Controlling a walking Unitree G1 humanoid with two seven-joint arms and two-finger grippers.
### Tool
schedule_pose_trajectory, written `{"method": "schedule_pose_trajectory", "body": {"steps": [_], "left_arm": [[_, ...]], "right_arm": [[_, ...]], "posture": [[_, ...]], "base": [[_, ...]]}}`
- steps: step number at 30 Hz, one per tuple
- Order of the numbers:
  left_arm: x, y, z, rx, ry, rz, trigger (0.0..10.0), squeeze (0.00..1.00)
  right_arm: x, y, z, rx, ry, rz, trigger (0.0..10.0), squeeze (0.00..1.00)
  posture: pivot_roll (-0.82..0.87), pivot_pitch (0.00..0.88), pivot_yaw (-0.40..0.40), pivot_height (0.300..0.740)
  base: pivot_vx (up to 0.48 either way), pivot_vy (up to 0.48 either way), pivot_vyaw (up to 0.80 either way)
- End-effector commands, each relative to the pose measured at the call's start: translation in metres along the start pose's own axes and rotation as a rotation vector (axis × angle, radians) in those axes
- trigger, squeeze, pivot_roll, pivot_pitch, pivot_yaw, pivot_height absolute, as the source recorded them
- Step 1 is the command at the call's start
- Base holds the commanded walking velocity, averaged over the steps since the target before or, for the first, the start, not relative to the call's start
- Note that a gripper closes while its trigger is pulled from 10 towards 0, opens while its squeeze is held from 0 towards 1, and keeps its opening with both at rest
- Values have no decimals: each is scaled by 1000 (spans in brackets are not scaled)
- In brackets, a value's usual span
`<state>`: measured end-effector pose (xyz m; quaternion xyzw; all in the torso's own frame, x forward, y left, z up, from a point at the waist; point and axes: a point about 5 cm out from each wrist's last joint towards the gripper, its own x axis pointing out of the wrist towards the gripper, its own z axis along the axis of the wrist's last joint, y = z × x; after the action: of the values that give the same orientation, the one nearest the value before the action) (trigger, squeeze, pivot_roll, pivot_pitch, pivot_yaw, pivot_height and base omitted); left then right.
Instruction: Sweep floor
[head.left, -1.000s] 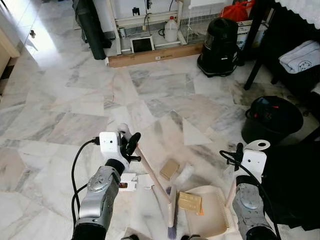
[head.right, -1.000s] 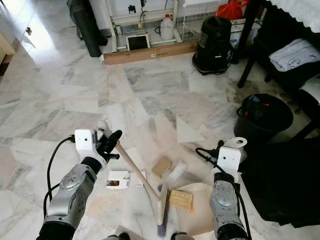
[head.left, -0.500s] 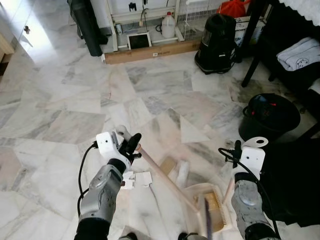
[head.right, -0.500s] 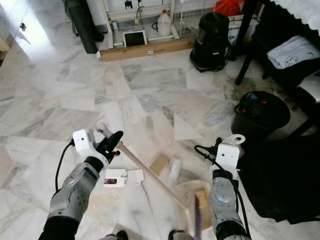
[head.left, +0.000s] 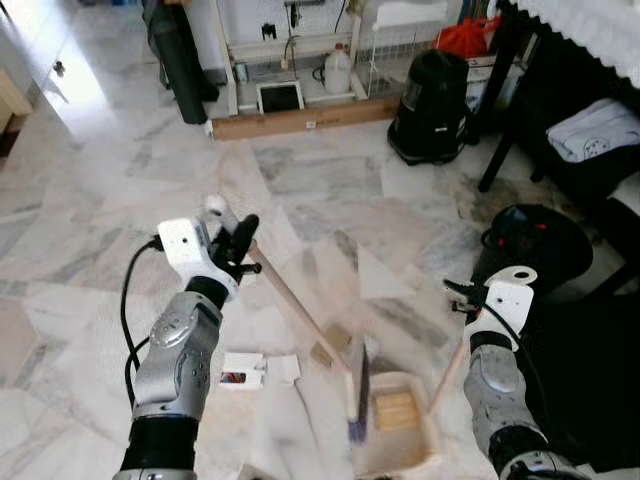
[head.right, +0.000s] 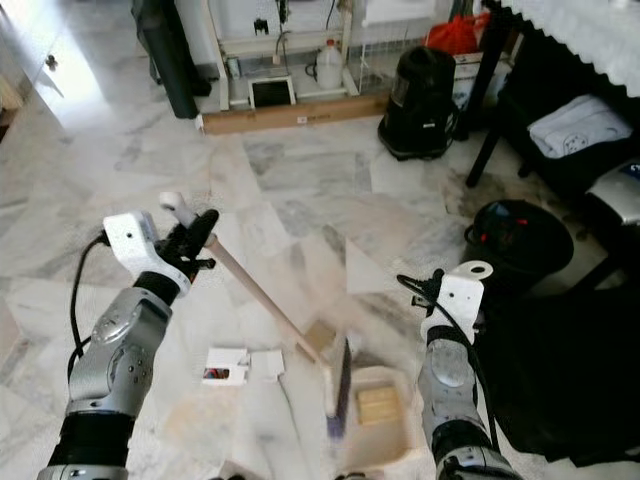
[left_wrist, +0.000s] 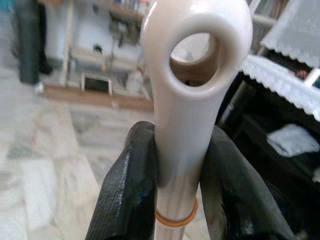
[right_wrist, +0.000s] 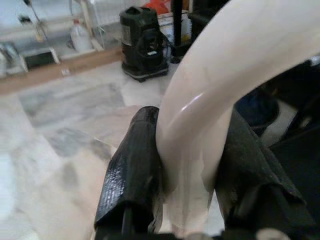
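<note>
My left gripper (head.left: 238, 247) is shut on the cream handle of a broom (head.left: 296, 309); its purple-bristled head (head.left: 356, 395) rests at the dustpan's left edge. My right gripper (head.left: 462, 300) is shut on the long cream handle (head.left: 445, 378) of the beige dustpan (head.left: 398, 440), which lies on the marble floor. A tan block (head.left: 393, 411) lies inside the pan. Another tan block (head.left: 328, 343) sits on the floor just behind the broom head. White paper scraps (head.left: 255, 368) lie on the floor to the left. In the left wrist view the fingers (left_wrist: 127, 192) clamp the broom's looped end.
A black bin (head.left: 532, 246) stands on the right by a dark table leg (head.left: 495, 115). A black vacuum (head.left: 432, 92), a cardboard strip (head.left: 300, 117) and a white rack (head.left: 290, 50) line the far wall. Open marble floor lies ahead and to the left.
The broom head has swung from inside the pan back to its left edge. My left gripper has risen and moved away. The tan block now lies in the pan.
</note>
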<state>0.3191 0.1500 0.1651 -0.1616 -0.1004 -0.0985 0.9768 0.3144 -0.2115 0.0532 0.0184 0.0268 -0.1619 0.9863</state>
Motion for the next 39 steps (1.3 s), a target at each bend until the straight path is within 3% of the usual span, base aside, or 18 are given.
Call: {"method": "schedule_pose_trajectory", "body": {"steps": [1,10,12,15,21,25,33,39], "left_arm": [[-1,-5,6,32,-47,-9,10000,0],[-1,-7,-6,76,-32,19,10000,0],[2,-3,-4,135,-46,33,10000,0],[3,-2,-4,148,-48,36,10000,0],[6,16,-7,321,-30,46,10000,0],[11,23,-6,344,-42,77,10000,0],[9,24,-15,359,-48,113,10000,0],[-1,31,-21,384,-38,133,10000,0]], "right_arm": [[4,1,7,32,-24,4,10000,0],[9,-17,31,71,-157,-38,10000,0],[7,-22,38,83,-208,-53,10000,0],[7,-22,40,84,-214,-55,10000,0],[12,-16,68,116,-322,-40,10000,0],[15,-10,85,122,-372,4,10000,0],[11,-6,92,114,-383,40,10000,0],[-1,-5,82,94,-350,59,10000,0]], "posture": [[-41,0,6,740],[-87,0,30,740],[-93,0,40,740],[-93,0,42,740],[-116,0,57,740],[-128,0,59,740],[-136,0,64,740],[-143,0,79,740]], "base": [[0,0,0],[0,0,0],[0,0,0],[0,0,0],[0,0,0],[0,0,0],[0,0,0],[0,0,0]]}}
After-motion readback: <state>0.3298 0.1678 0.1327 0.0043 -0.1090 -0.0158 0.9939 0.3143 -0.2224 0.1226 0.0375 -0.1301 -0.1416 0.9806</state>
